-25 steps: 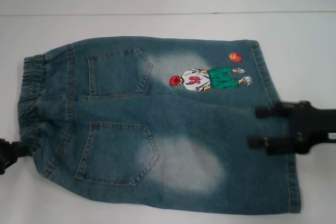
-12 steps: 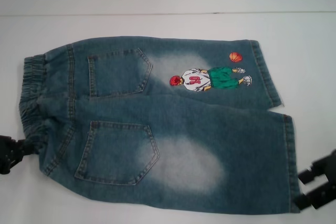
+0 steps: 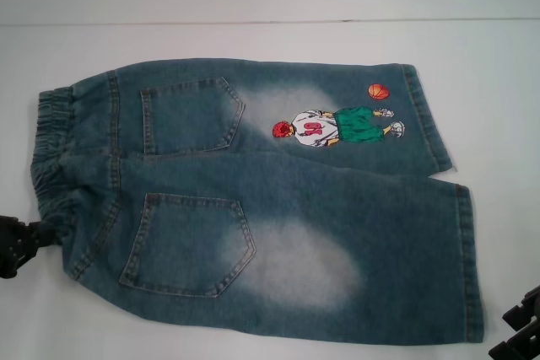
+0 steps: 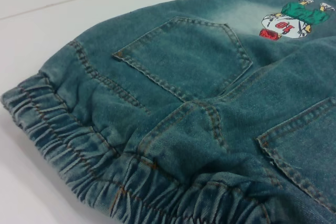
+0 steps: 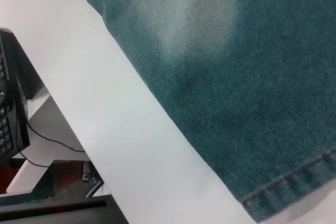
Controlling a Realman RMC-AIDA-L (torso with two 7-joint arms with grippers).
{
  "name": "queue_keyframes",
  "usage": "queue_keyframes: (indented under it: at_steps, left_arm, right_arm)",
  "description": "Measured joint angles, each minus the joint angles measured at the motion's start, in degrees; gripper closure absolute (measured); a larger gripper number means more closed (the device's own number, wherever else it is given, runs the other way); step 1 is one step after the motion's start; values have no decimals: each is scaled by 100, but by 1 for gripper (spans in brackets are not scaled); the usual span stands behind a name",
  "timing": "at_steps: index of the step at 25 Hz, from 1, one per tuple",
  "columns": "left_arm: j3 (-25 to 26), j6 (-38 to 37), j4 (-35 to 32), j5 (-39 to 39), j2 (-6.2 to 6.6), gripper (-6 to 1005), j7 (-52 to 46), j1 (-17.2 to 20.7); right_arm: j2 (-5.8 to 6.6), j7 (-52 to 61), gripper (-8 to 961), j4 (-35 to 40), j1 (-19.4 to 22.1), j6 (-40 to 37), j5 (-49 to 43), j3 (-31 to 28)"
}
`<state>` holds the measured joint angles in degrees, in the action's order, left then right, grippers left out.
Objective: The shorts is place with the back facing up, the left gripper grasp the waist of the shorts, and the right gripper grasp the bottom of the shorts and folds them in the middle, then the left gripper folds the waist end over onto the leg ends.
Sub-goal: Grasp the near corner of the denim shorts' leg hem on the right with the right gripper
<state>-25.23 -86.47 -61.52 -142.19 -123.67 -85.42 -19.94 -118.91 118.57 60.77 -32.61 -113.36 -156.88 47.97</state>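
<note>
Blue denim shorts point(image 3: 253, 200) lie flat on the white table point(image 3: 253, 40), back pockets up. The elastic waist point(image 3: 52, 153) points left and the leg hems point(image 3: 467, 259) point right. A basketball-player print point(image 3: 337, 126) marks the far leg. My left gripper point(image 3: 17, 244) sits low at the near-left corner of the waist, pinching the cloth. The left wrist view shows the waist point(image 4: 79, 156) close up, without fingers. Off the near-right hem corner, my right gripper point(image 3: 504, 335) stands open and apart from the fabric. The near leg fills much of the right wrist view.
The table's near edge point(image 5: 105, 177) runs close to the shorts in the right wrist view. Past that edge, lower down, are a black keyboard point(image 5: 10, 108) and cables. Bare white tabletop surrounds the shorts on the far and right sides.
My right gripper has drawn back from over the leg hems toward the near-right corner, off the shorts. The left gripper has hardly shifted. The shorts lie as before.
</note>
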Motion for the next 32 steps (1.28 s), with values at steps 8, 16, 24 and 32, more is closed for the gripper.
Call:
queue_keyframes:
  at_steps: [8,16,24,32]
  left_arm:
    - [28,26,23,21,-11,923,32,22]
    - [28,102,63,44,-17,923,50,21]
    - [5,113,71,44,-19,922,33,17]
    - [-8,114,77,41,-17,922,10,7]
  right_arm:
    - [-106,54,119,-153,29,258,61,137]
    - [-108,113,120,-489,-65,605,130,414]
    - [-74,83,121,-377,-65,598,472,402]
    - [-81,13,142,-327,-124,532,588,433]
